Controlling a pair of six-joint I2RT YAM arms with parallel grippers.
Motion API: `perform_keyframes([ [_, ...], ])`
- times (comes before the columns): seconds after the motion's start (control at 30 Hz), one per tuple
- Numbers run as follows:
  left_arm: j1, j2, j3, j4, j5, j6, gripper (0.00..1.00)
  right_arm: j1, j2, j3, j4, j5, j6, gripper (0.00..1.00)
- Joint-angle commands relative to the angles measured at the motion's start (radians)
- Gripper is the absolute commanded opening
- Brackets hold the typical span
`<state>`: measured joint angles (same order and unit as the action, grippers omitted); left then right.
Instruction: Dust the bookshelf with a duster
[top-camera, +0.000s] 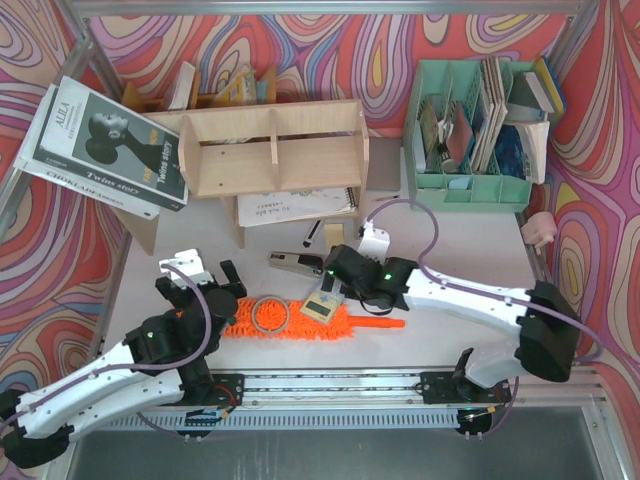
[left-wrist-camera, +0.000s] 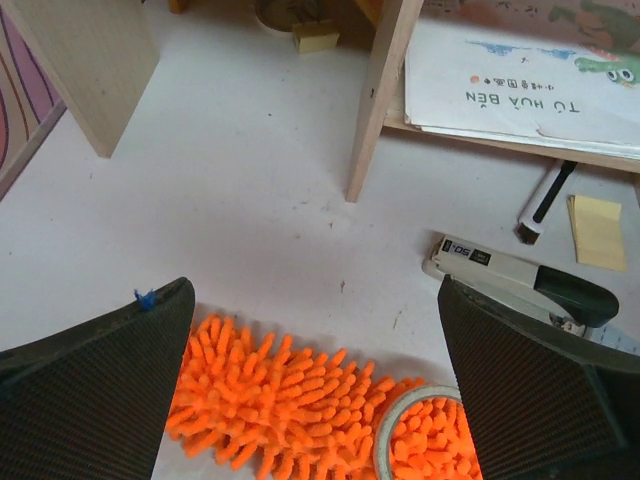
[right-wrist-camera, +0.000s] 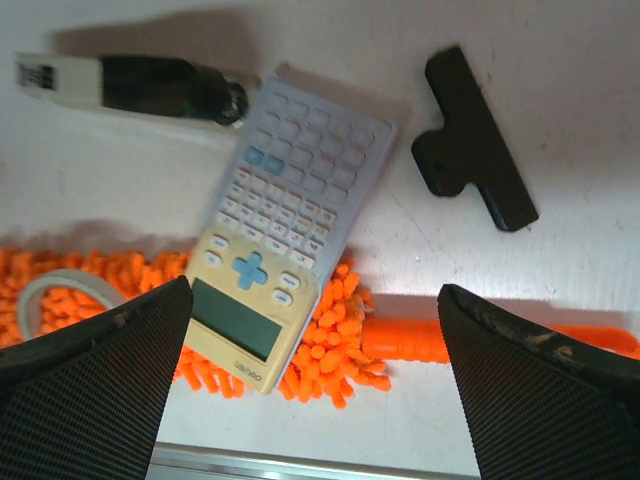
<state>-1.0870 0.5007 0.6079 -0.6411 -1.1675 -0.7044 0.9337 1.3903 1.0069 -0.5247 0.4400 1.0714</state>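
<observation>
The light plywood bookshelf (top-camera: 270, 150) stands at the back centre; its leg (left-wrist-camera: 378, 100) shows in the left wrist view. The orange fluffy duster (top-camera: 300, 322) lies flat on the table near the front edge, with its thin handle (top-camera: 385, 323) pointing right. My left gripper (top-camera: 208, 288) is open high above the table, near the duster's left end (left-wrist-camera: 290, 400). My right gripper (top-camera: 338, 285) is open over the duster's right end (right-wrist-camera: 345, 340), where the handle (right-wrist-camera: 410, 340) begins. Neither gripper holds anything.
A tape ring (top-camera: 270, 314) and a calculator (top-camera: 322, 308) lie on the duster. A stapler (top-camera: 295, 264) and a black clip (right-wrist-camera: 470, 140) lie just behind it. A mint-green organiser (top-camera: 470, 130) stands back right. A magazine (top-camera: 105, 150) leans at the shelf's left.
</observation>
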Motion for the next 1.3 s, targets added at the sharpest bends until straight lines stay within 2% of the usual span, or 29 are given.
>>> perform_keyframes([
  [0.0,-0.002,-0.020,-0.066,0.095,0.021,0.094,0.98,0.024,0.097,0.056,-0.088,-0.038,0.114,0.99],
  [0.37,-0.001,-0.091,-0.248,0.348,0.048,0.319,0.98,0.054,0.295,0.231,-0.202,-0.051,0.151,0.98],
  [0.73,-0.001,-0.092,-0.267,0.366,0.041,0.312,0.98,0.055,0.477,0.417,-0.430,-0.047,0.287,0.99],
  [1.07,-0.001,-0.099,-0.273,0.369,0.042,0.309,0.98,0.055,0.563,0.501,-0.511,-0.036,0.359,0.99],
  [1.27,-0.001,-0.102,-0.277,0.373,0.051,0.310,0.98,0.055,0.573,0.521,-0.496,-0.021,0.352,0.99],
])
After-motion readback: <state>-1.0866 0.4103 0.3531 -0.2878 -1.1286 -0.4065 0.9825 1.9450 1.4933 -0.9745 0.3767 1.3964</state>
